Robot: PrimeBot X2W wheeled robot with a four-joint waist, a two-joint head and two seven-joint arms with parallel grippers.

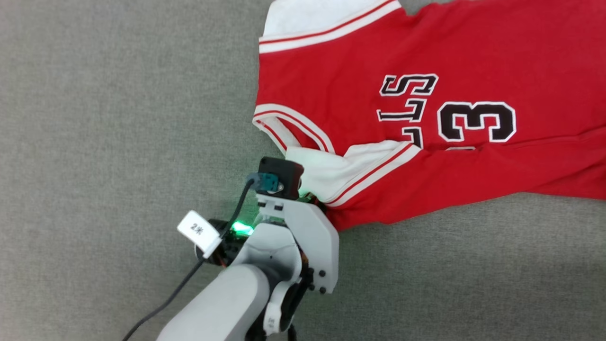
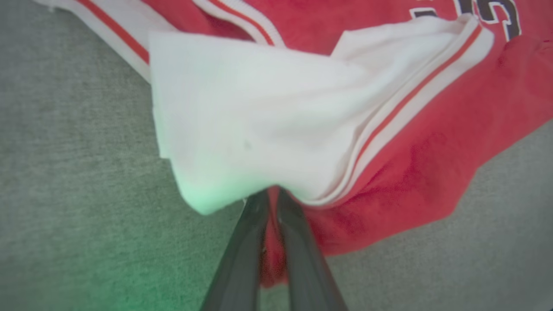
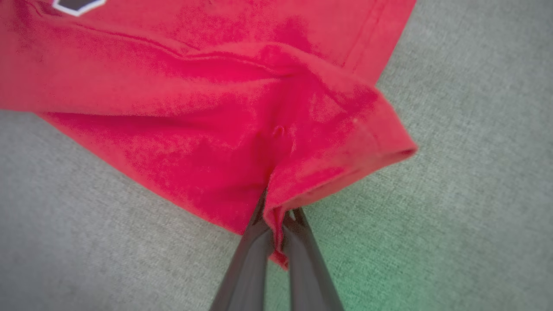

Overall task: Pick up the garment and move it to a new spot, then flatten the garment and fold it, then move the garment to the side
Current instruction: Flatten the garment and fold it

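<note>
Left jaws and right jaws both tight together.

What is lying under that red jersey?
A grey cloth surface shows all around the jersey, so it likely lies on that. Anything beneath is hidden. The left gripper and right gripper pinch its edges.

Head cam looks pretty much straight down on the jersey [image 1: 426, 94] from well above, with the left arm [image 1: 284, 246] poking in at the bottom. Both wrist cams sit super close, peering along the left fingers [image 2: 242, 250] and right fingers [image 3: 246, 268]. Head and left wrist share the white flap [image 1: 322, 175]; right wrist faces a red hem corner [image 3: 345, 142].
</note>
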